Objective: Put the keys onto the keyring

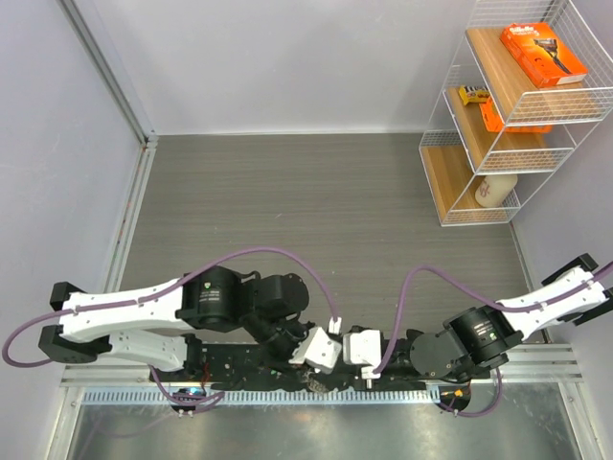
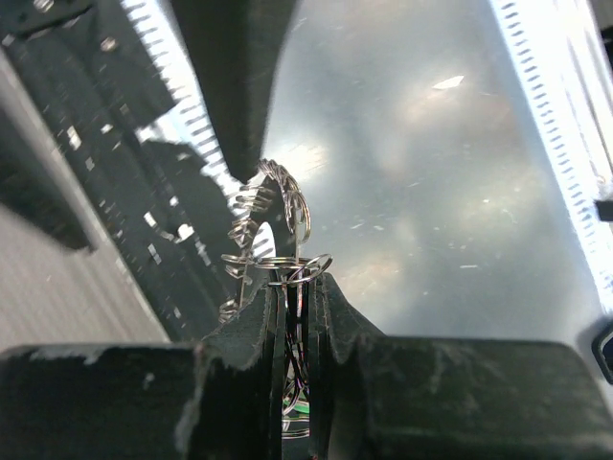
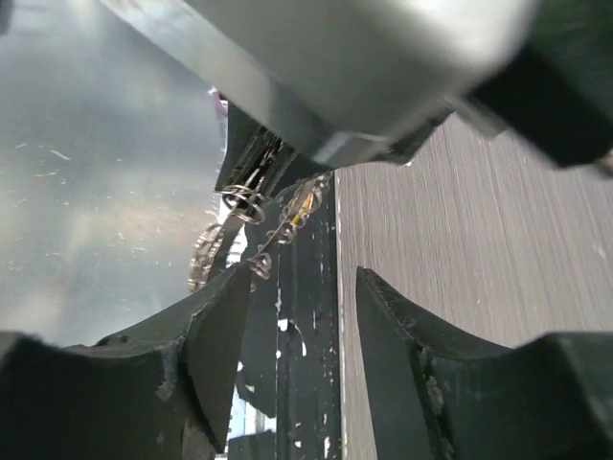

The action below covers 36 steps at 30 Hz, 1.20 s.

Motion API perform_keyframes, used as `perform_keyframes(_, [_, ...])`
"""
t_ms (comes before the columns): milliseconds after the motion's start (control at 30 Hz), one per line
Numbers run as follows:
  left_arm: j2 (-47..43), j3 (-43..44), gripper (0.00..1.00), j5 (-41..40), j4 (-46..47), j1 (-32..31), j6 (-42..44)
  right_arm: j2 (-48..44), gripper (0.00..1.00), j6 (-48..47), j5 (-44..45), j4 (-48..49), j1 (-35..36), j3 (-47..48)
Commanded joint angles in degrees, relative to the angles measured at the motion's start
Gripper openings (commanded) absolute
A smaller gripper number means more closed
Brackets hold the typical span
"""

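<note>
Keyring (image 2: 299, 268): sits clamped in the left jaws at the near edge of the scene, held above a shiny metal plate (image 2: 441, 172). Shows as several thin silver loops bunched right at the fingertips (image 2: 340, 316). Carries short silver chains of small links, just beyond the loops, up and to the left in the left wrist view. Green glimpsed low in the slit between the two fingers; too small to identify.

Left jaws almost fully together, only a narrow slit between, gripping the ring loops.

Opposite, right jaws spread wide, holding nothing. Point toward the left jaws, with ring and chains just beyond the left-hand finger (image 3: 215, 335) in the right wrist view; touching or apart, cannot tell.

From above: left arm (image 1: 144, 316) and right arm (image 1: 498, 326) folded low, wrists meeting nose to nose over the black base rail (image 1: 249, 369). Ring and chains hard to make out from there.

Grey wood-grain tabletop (image 1: 316, 211) beyond, reaching to the far wall. Wire shelf (image 1: 450, 144) at far right, with an orange box (image 1: 544, 53) on its top board and a pale bottle (image 1: 496, 189) lying on the lowest.
</note>
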Motion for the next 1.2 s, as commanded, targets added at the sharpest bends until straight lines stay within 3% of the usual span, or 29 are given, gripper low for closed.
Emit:
perform_keyframes(0, [-3.65, 2.23, 0.0, 8.8, 3.19, -2.87, 2.29, 2.76, 0.56, -7.33, -7.55, -0.38, 0.1, 7.61])
perform_keyframes(300, [-7.08, 1.7, 0.0, 9.51, 6.8, -5.24, 2.99, 8.58, 0.57, -10.33, -17.93, -0.74, 0.1, 14.91])
perform_keyframes(733, [-7.35, 2.67, 0.0, 6.44, 6.8, -6.92, 3.17, 14.11, 0.55, -9.71, -16.08, 1.99, 0.19, 18.34])
perform_keyframes(1167, [-9.54, 1.52, 0.0, 3.27, 7.94, -7.44, 2.56, 16.49, 0.4, -8.75, -18.28, 2.6, 0.19, 19.48])
